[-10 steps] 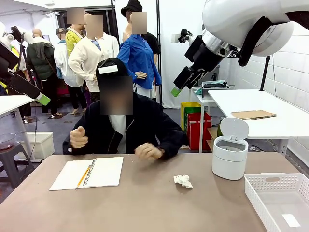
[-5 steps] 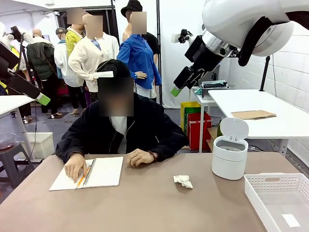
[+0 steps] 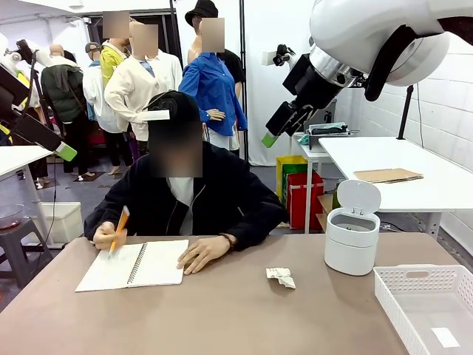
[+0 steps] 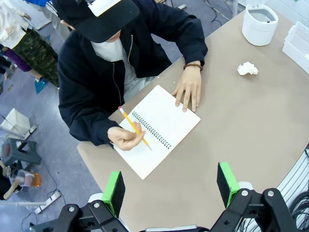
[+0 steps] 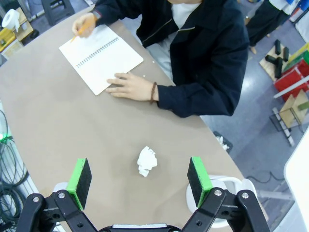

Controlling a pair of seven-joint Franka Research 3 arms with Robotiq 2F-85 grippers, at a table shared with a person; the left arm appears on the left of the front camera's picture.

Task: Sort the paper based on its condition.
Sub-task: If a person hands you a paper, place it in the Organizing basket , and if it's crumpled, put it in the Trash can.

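Both arms hang high, right fingers [image 5: 81, 175] and left fingers [image 4: 114, 186] spread wide, nothing held. The crumpled ball [image 3: 280, 276] sits on the counter [image 3: 222, 318] near the bin [image 3: 352, 237]. I'd drop the right arm straight down and pinch mid-ball. The right wrist view lines the ball up between its fingers; the front view adds the tray [image 3: 392, 296].
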